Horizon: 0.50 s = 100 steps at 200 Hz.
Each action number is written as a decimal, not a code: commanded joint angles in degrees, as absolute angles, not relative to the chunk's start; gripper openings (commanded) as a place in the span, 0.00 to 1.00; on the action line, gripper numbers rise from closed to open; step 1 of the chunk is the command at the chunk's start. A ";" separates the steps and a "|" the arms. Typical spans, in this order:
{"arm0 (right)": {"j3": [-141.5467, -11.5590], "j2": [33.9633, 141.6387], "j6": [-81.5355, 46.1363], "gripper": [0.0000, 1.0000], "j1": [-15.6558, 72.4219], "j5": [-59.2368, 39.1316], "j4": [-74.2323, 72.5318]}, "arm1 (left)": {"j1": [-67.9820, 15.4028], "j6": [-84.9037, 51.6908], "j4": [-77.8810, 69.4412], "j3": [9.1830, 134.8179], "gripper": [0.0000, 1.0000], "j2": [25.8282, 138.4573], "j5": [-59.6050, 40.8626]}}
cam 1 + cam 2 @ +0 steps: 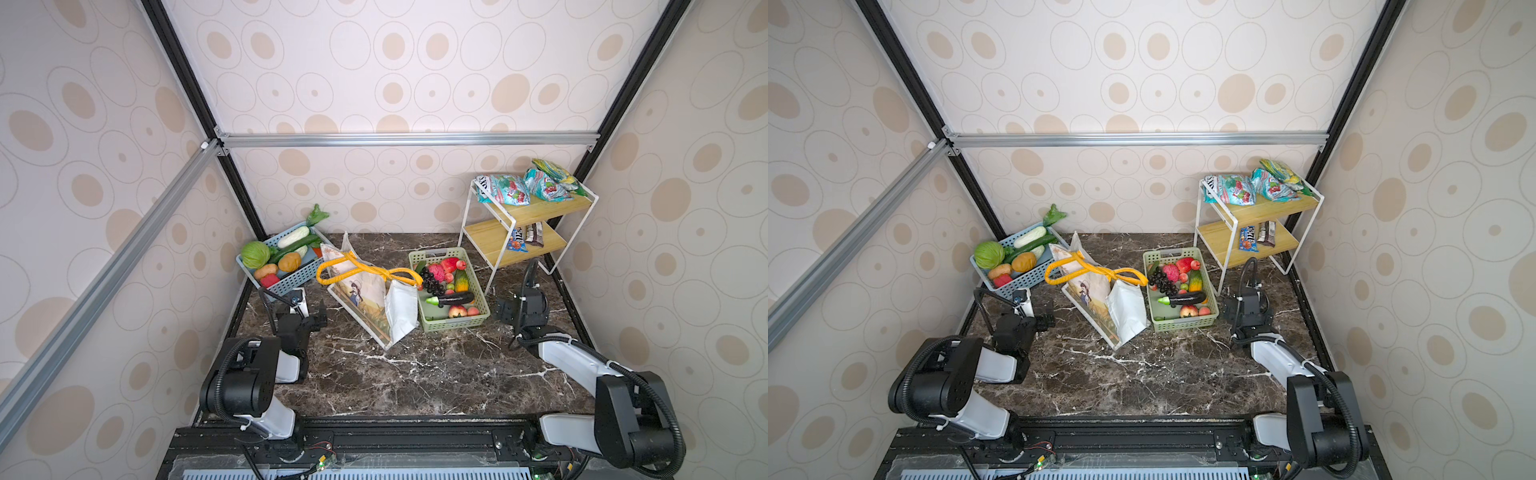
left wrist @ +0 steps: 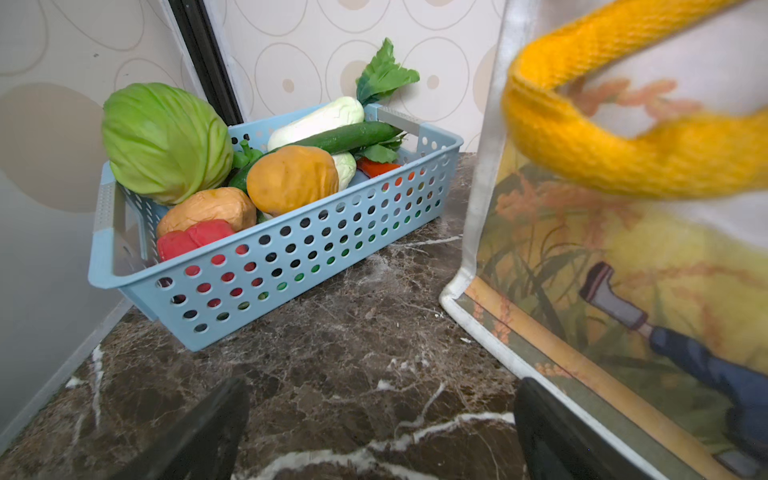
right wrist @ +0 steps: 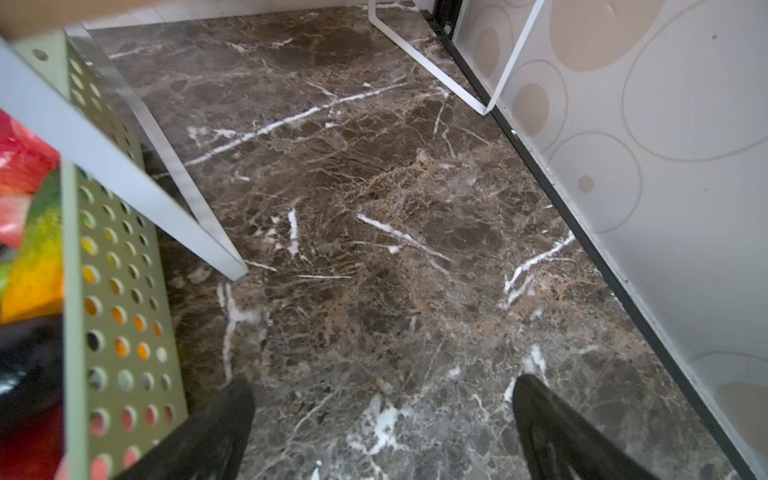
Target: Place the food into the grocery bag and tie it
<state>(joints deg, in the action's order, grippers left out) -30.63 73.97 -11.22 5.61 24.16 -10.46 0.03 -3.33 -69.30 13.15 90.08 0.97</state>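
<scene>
The grocery bag (image 1: 365,301) (image 1: 1096,299), cream-white with a printed girl, stands tilted mid-table. Its yellow-orange handles (image 1: 359,270) (image 1: 1090,270) lie in loose loops over its mouth, and its inside is hidden. Toy food fills a blue basket (image 1: 293,278) (image 2: 291,266) left of the bag and a green basket (image 1: 455,322) (image 3: 120,266) right of it. My left gripper (image 1: 311,311) (image 1: 1038,311) (image 2: 382,388) hangs open and empty over bare marble between the blue basket and the bag. My right gripper (image 1: 519,305) (image 1: 1246,309) (image 3: 382,384) is open and empty just right of the green basket.
A white-framed wooden shelf rack (image 1: 523,232) (image 1: 1254,235) at the back right holds snack packets (image 1: 505,189) and candy bars (image 1: 525,237). Its white leg (image 3: 124,166) stands close to the green basket. Patterned walls close in the marble table (image 1: 415,374) on three sides.
</scene>
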 commanded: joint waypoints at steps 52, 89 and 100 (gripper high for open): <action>-22.63 85.57 -1.91 1.00 5.55 21.52 -48.29 | -0.60 -1.41 -77.23 13.01 0.99 90.38 2.99; -21.94 89.10 -1.06 1.00 5.49 19.53 -51.04 | -0.63 -1.41 -77.13 13.02 0.99 90.44 3.08; -23.38 87.88 -2.35 1.00 5.33 19.05 -47.24 | -0.64 -1.36 -77.17 13.10 0.99 90.44 3.08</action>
<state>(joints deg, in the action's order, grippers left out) -21.65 88.58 -3.03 5.61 20.71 -46.15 -0.30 -2.96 -74.46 12.84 90.26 2.68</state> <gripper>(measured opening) 0.999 0.992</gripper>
